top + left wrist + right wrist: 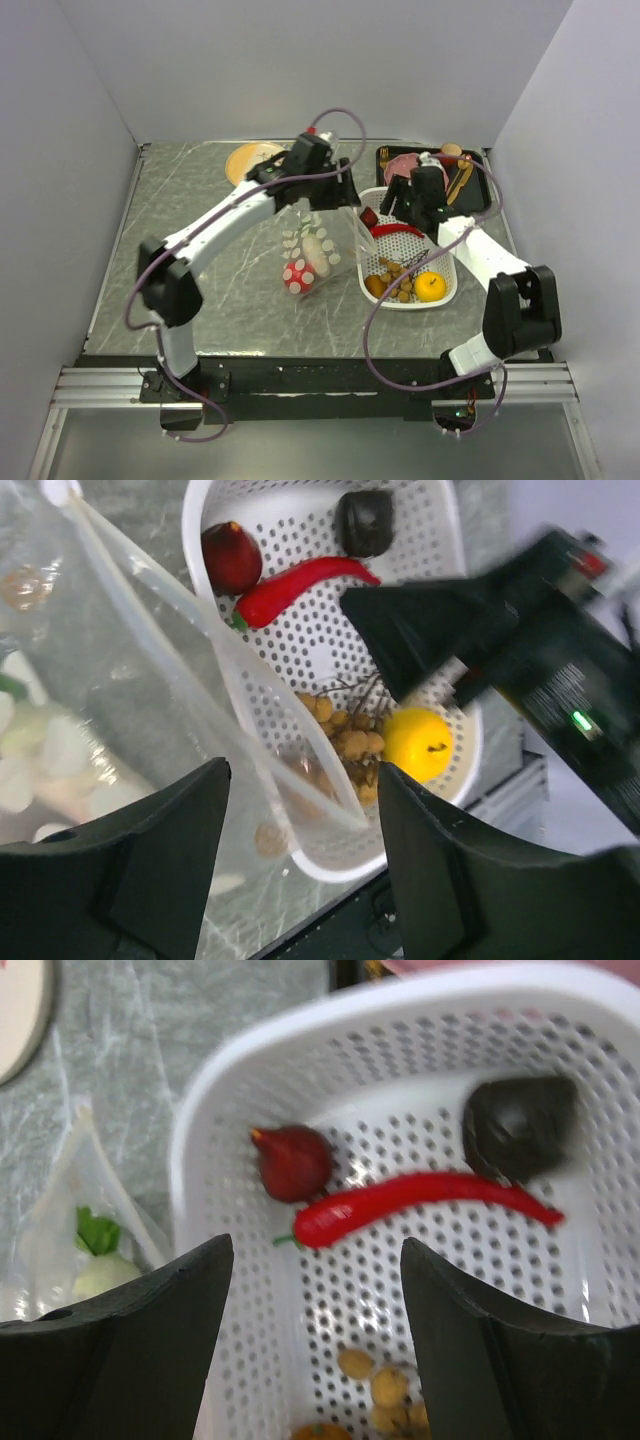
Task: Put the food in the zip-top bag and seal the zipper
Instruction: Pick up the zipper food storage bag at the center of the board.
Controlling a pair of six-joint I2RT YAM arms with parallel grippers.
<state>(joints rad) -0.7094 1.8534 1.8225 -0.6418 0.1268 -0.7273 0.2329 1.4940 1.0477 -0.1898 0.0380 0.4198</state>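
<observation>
My left gripper (300,780) is spread wide, with the bag's (318,248) zipper (150,595) running between the fingers; I cannot tell whether either touches it. The bag stands just left of the basket (200,1130) and holds 1 white-and-green vegetable (100,1265) and 1 red spotted piece (300,275). My right gripper (317,1255), also spread, hovers over the basket's far end above 1 chili (400,1205), 1 red bulb (293,1163) and 1 blackish, blocky piece. Nuts (345,735) and 1 yellow fruit (418,743) lie at its near end.
</observation>
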